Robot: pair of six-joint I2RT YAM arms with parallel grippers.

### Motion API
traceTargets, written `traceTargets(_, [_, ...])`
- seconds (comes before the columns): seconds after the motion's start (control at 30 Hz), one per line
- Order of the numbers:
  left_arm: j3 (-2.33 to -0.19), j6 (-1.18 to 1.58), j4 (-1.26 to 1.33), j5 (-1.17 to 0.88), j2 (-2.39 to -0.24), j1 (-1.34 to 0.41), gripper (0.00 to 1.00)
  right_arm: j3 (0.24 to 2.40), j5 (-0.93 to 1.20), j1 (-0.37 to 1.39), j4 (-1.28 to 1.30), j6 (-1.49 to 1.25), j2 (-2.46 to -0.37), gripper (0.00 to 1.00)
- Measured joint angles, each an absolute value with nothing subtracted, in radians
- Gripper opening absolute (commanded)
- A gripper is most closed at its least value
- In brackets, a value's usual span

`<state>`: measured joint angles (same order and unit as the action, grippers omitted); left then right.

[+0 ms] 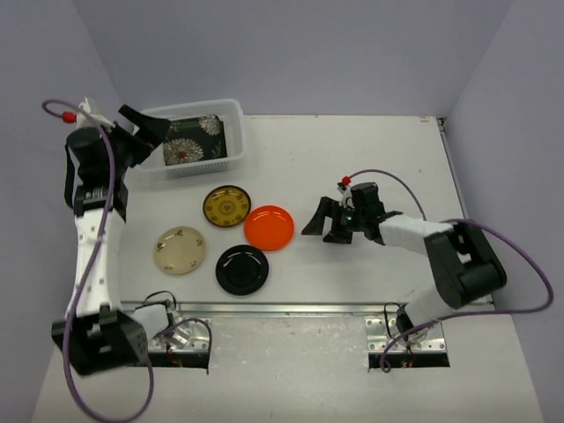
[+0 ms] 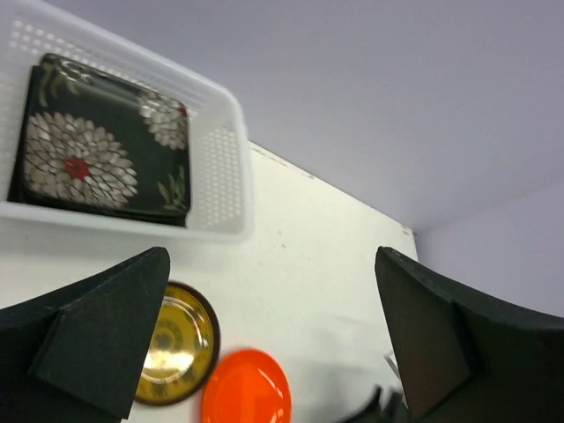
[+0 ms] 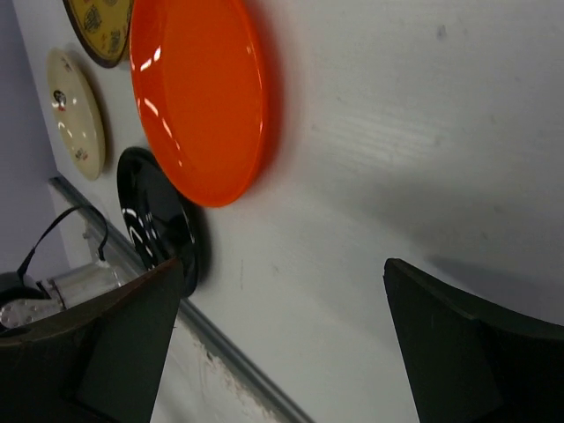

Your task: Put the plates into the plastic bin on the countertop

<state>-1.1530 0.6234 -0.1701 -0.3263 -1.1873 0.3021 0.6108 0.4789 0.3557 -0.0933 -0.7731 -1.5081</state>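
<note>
1. Top external view: shows the plastic bin point(image 1: 194, 105) standing on the countertop point(image 1: 370, 150), with a black flowered square plate point(image 1: 189, 141) lying flat inside. Can't tell if anything's stacked under it.
2. Leaves four round plates outside, all on the bin's near side: yellow-patterned plate point(image 1: 226, 205) closest to the bin, orange plate point(image 1: 269, 227) just beside that one and a bit further right of the bin.
3. Puts the cream plate point(image 1: 180, 249) and black plate point(image 1: 241, 270) furthest from the bin, side by side up by the metal rail point(image 1: 282, 308).
4. Has the left gripper point(image 1: 150, 126) hanging over the bin's left end, jaws spread wide, gripping nothing.
5. Has the right gripper point(image 1: 319, 227) well off to the bin's right, low over the white top, jaws also wide apart and empty.
</note>
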Motion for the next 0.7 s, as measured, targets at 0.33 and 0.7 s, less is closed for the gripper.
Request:
traceTargets(0.33, [-0.71,0.552,-0.183,-0.41,-0.718,0.282,1.0,0.769,0.53,0.419,-0.556,-1.002,-1.955,0.34])
traceTargets(0.7, [-0.625,0.436,-0.282,-0.419,-0.733,0.216,1.0,0.777,0.491,0.428,-0.716,-1.092,-2.062,0.0])
